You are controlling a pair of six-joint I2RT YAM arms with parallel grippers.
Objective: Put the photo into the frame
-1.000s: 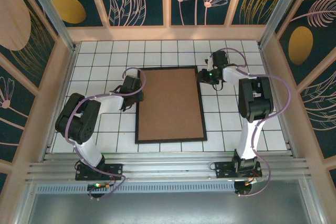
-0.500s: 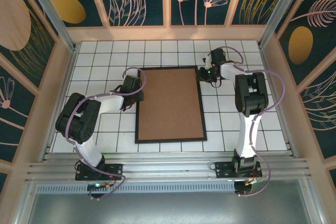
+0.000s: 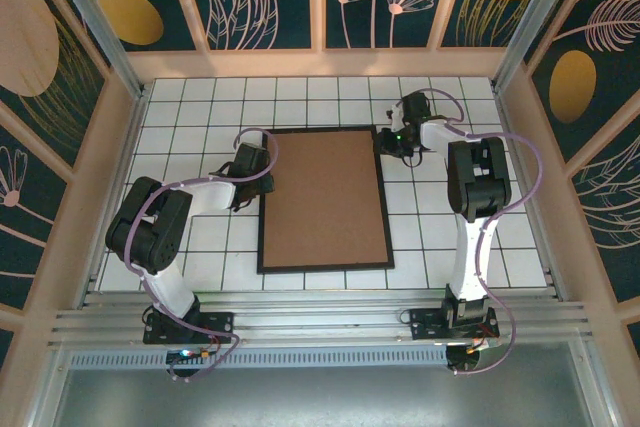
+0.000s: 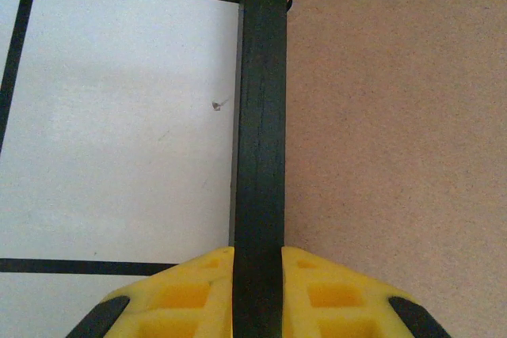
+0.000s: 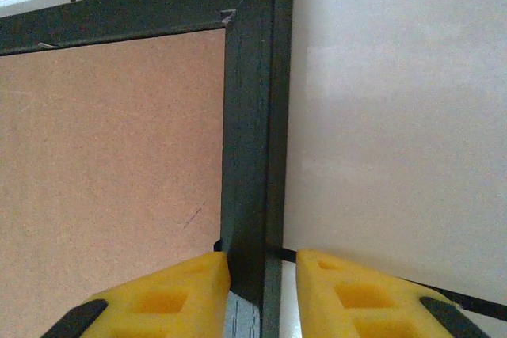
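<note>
On the tiled table [image 3: 180, 127], the frame [image 3: 325, 267]: flat, back up, brown backing board [image 3: 325, 197] filling it, long axis running away from the bases.
Left gripper [image 4: 257, 254]: clamped on the left rail, one finger on each side.
Right gripper [image 5: 261, 257]: astride the right rail by the far corner; inner finger touching, a slit of table beside the outer one, so we read it as not gripping.
Relation: each rail runs straight ahead between its gripper's fingers.
The photo: hidden; we judge it under the board.

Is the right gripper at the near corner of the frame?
No, the top view shows the right gripper at the far right corner of the frame.
</note>
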